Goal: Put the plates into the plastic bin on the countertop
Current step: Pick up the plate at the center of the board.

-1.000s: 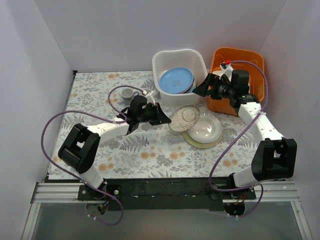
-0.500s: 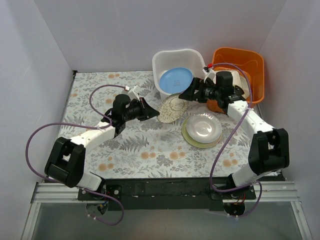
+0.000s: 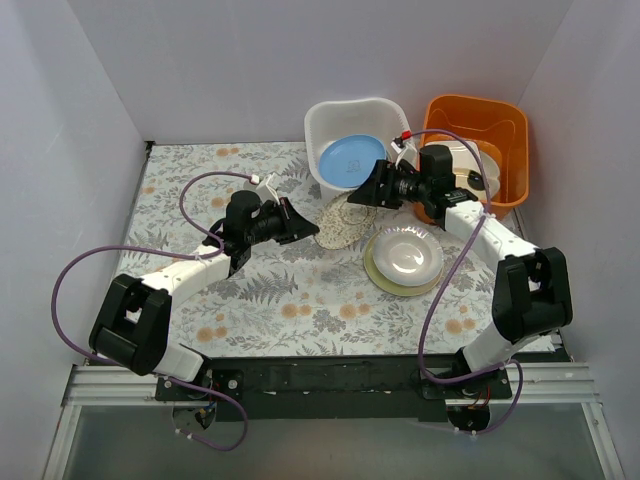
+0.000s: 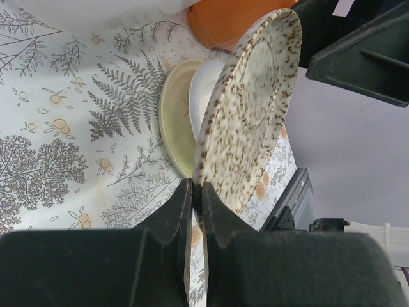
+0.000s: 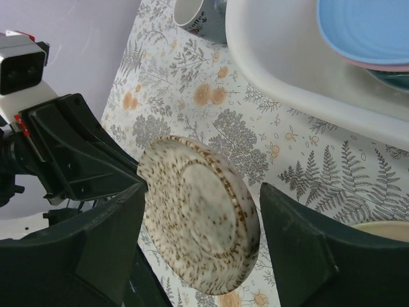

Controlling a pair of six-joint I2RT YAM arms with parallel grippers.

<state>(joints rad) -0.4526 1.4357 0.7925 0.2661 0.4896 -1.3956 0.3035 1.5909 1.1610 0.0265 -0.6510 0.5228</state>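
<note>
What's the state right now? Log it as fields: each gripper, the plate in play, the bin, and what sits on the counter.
left gripper: shut on the rim of the speckled plate
right gripper: open, one finger on each side of the speckled plate, not closed on it
speckled plate: tilted, between the two grippers, near the plastic bin
plastic bin: blue plate on top of others
countertop: white plate stacked on cream-green plate

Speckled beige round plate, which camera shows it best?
Right wrist: the speckled beige round plate fills mid-frame, with nearly its whole disc visible. Left wrist shows it obliquely, its rim pinched by the left gripper's jaws. Top external shows it small and distant.
</note>
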